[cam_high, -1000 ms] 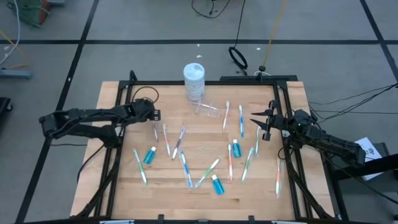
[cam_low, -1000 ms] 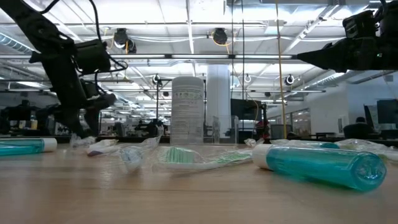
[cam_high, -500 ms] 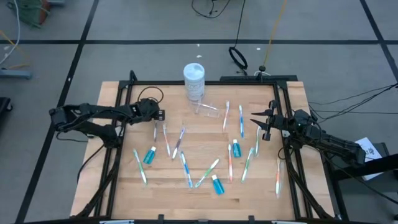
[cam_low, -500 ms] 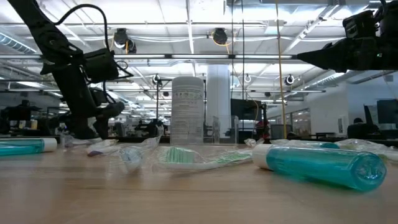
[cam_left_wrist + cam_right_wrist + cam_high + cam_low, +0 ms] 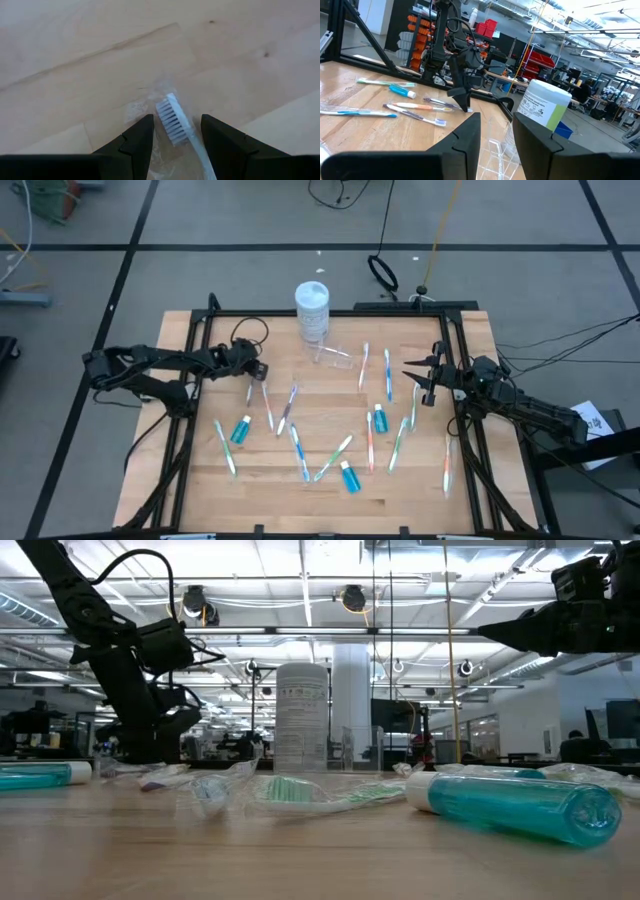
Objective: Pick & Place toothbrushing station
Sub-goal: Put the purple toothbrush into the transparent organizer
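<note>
left gripper [image 5: 172,136]: fingers spread, low over the table, brush [image 5: 172,119] head between them, unclasped. right gripper [image 5: 418,377]: spread, empty, raised, with the cup [image 5: 333,354] well ahead of its tips.

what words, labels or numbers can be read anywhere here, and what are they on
Nothing can be read in these pictures.
Jar with the white lid: it carries a white and green label with dark print, too small to read.
Same jar in the low view: rows of print, blurred.
Teal tubes: no lettering shows.
Toothbrush between the left gripper's open fingers: no marking shows.
</note>
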`<state>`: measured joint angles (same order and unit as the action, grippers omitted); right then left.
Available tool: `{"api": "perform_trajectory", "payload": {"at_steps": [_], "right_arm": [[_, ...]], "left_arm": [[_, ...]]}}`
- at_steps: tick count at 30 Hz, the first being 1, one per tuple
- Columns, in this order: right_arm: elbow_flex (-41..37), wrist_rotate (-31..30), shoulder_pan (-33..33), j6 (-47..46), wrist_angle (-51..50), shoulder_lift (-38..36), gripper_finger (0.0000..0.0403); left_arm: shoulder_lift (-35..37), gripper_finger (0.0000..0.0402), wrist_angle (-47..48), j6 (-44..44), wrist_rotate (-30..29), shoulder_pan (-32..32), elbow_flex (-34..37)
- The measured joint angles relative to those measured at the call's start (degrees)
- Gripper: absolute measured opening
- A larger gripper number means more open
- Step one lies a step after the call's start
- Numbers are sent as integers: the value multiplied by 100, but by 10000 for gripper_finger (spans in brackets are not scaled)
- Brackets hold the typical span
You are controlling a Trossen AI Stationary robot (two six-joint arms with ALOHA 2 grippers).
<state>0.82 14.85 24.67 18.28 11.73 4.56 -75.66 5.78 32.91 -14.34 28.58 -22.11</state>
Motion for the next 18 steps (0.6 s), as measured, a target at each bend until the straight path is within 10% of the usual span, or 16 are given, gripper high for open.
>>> {"api": "perform_trajectory", "payload": {"at_steps": [18], "right_arm": [[-1, 0, 0, 0, -7, 0, 105]], "left_arm": [[2, 172, -9, 89, -213, 0, 2]]}}
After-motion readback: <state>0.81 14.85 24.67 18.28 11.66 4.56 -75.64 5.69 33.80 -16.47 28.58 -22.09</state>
